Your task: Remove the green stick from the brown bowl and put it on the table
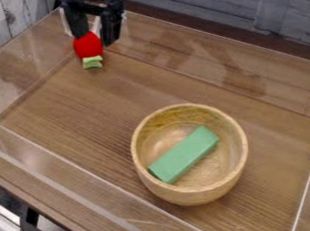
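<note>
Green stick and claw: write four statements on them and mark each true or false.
1. The green stick lies inside the brown bowl. True.
2. The claw grips the green stick. False: it is open and empty, far from the bowl.
3. The claw is above the red toy. True.
4. The bowl lies tipped on its side. False: it stands upright on the table.

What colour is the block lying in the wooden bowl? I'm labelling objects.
Plain green: the green stick in the brown bowl, clearest in the camera view.
</note>
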`<state>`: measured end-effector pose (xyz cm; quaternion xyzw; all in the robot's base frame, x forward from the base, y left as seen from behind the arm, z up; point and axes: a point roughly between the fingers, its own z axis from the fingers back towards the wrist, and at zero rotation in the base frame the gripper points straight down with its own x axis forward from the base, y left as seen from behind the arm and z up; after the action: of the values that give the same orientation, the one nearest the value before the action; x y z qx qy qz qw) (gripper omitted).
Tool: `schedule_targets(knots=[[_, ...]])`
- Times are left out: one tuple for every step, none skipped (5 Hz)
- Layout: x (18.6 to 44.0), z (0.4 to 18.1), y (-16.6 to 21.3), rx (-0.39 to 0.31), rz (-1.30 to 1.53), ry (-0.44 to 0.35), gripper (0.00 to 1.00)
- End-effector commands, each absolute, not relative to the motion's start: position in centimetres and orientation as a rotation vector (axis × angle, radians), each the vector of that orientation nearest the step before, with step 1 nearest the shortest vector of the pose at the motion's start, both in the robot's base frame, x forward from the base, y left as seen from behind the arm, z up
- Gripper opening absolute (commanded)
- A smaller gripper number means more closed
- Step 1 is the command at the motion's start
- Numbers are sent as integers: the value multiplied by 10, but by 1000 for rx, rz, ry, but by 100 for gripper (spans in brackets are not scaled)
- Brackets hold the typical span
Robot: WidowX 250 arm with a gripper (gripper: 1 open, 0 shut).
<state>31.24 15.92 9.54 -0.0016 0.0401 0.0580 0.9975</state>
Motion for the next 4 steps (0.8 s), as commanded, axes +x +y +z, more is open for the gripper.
schedule_targets(knots=[[312, 112, 152, 22, 166, 36, 100], [306, 117, 135, 16, 211, 37, 100], [305, 121, 122, 14, 252, 31, 100], [300, 132, 109, 12, 259, 33, 100]])
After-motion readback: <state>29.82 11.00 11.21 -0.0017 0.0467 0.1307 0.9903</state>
